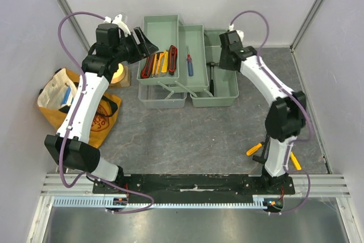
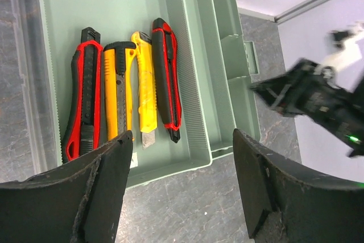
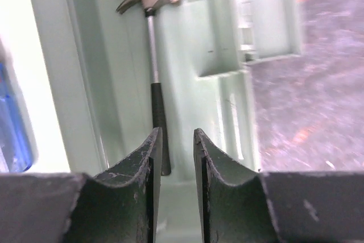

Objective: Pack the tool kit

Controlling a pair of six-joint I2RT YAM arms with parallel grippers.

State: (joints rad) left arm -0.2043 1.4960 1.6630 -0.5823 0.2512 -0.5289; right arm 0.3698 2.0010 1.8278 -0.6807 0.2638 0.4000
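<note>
At far middle of desk (image 1: 199, 135): toolbox (image 1: 162, 31), trays fanned open.
In left tray: four utility knives (image 2: 119, 95), side by side.
In rightmost section: hammer (image 3: 152, 44), flat.
Over that tray's edge: left end effector (image 2: 182, 138), jaws wide, empty.
Above hammer handle: right end effector (image 3: 176, 133), jaws narrowly parted, gripping nothing.

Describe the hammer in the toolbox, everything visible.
The hammer has a grey metal head with a curved fork, a slim steel shaft and a black grip. It lies flat on the floor of the pale green toolbox, along its wall, head away from the right claw, whose fingers partly cover the grip's end.
</note>
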